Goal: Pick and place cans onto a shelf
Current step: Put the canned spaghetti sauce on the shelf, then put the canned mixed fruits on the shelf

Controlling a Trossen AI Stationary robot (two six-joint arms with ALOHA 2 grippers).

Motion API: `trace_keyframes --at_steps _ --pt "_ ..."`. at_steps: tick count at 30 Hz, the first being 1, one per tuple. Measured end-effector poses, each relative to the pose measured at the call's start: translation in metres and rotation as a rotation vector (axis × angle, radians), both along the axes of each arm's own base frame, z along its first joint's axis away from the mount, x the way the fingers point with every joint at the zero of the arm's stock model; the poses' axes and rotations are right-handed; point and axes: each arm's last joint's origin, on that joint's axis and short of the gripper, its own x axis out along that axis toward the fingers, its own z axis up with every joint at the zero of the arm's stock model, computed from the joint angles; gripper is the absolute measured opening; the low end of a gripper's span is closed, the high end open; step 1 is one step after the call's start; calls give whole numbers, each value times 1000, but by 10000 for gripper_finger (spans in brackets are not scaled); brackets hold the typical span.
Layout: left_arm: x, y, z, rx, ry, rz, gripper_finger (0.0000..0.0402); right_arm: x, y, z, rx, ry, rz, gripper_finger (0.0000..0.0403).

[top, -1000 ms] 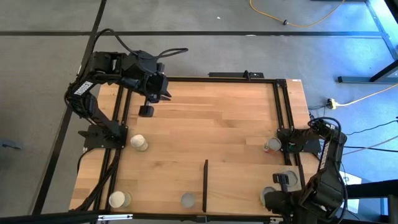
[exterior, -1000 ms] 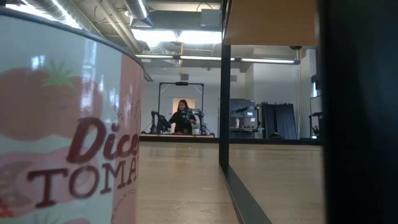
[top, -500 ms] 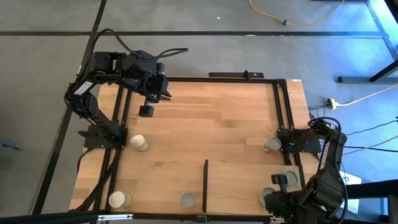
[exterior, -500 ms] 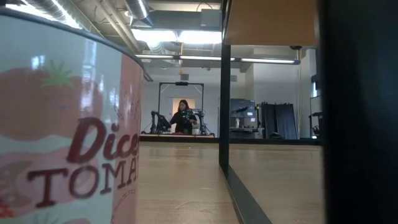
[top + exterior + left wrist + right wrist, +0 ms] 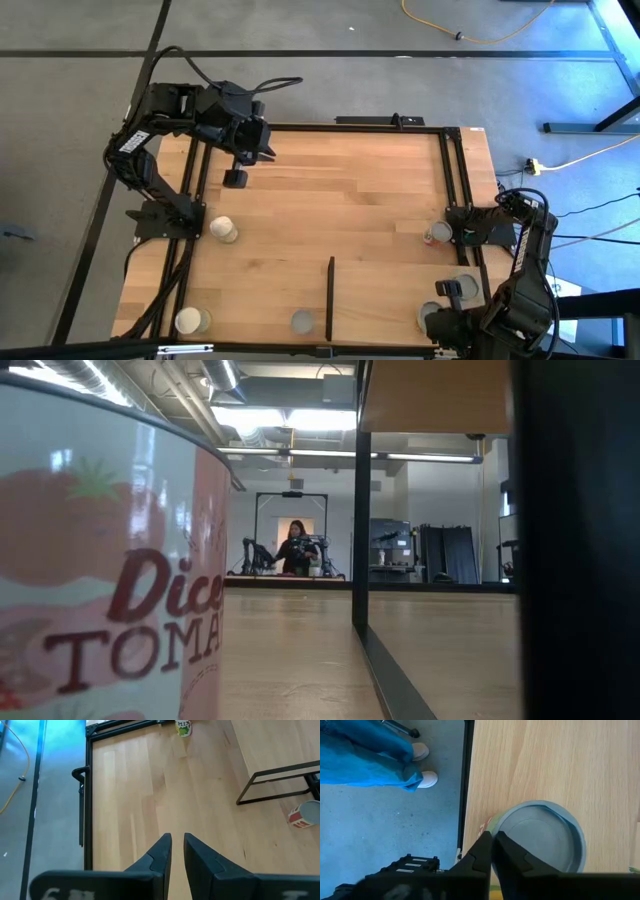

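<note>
Several cans stand about the table: one [image 5: 223, 229] at the left, two [image 5: 190, 320] [image 5: 302, 321] along the near edge, three [image 5: 437, 233] at the right. The shelf [image 5: 280, 750] is a light-wood panel on a black frame, and from above its black strip [image 5: 330, 298] shows. My right gripper [image 5: 492, 839] is shut and points down at the near right corner, over the rim of a grey-topped can [image 5: 545, 840]. My left gripper [image 5: 177, 840] hangs slightly open over bare wood at the far left, holding nothing. My right gripper has its fingertips [image 5: 485, 840] over the can's rim [image 5: 496, 826], on the side toward the table's edge, coming from above. I cannot tell whether they touch the can. The can stands upright on the shelf.
A diced-tomato can [image 5: 100, 560] fills the left of the low view, beside the shelf's black post [image 5: 360, 510]. A person's legs and white shoes [image 5: 425, 779] stand on the floor just beyond the table's black edge [image 5: 467, 780]. Bare wood [image 5: 340, 190] lies mid-table.
</note>
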Motion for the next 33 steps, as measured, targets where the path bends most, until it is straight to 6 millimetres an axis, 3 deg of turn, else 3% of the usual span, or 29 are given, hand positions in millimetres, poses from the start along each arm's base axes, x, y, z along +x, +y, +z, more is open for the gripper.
trace_keyframes --at_steps 9,25,33 --pt "0 0 0 -1 0 1 42 1 0 0 -13 -23 0 69" --pt "0 0 0 -13 -1 14 42 5 -1 1 -2 -39 -9 72" --pt "0 0 0 -91 -10 115 42 22 -15 21 33 -101 -78 72"
